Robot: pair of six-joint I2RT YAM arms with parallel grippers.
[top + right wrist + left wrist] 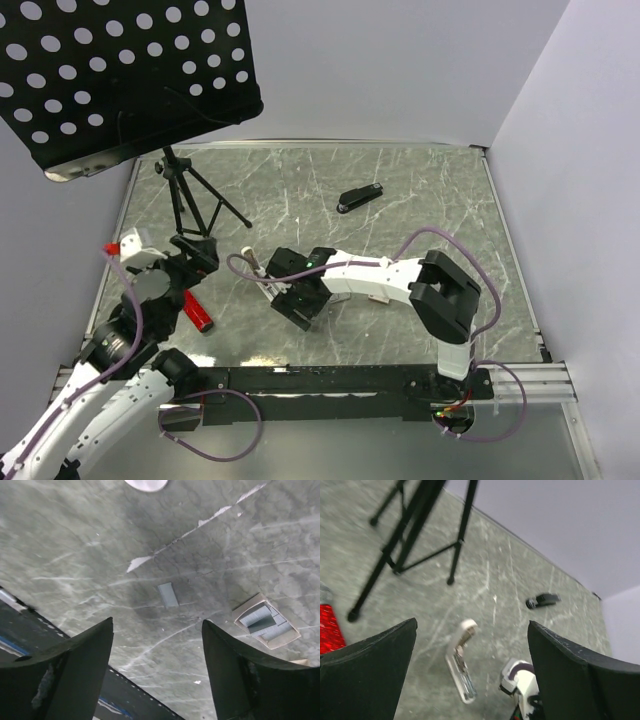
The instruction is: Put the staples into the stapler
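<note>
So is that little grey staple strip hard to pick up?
Probably. The staple strip lies flat on the table, so getting under it may be tricky. It looks thin, so likely light, and might slide if pushed.

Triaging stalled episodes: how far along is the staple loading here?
Done: the white stapler lies opened on the table, and the staple box sits open. In hand: nothing. The right gripper hovers open over a loose grey staple strip lying on the table; the left gripper is open and empty. Left: grasp the strip, seat it in the stapler, close it.
</note>
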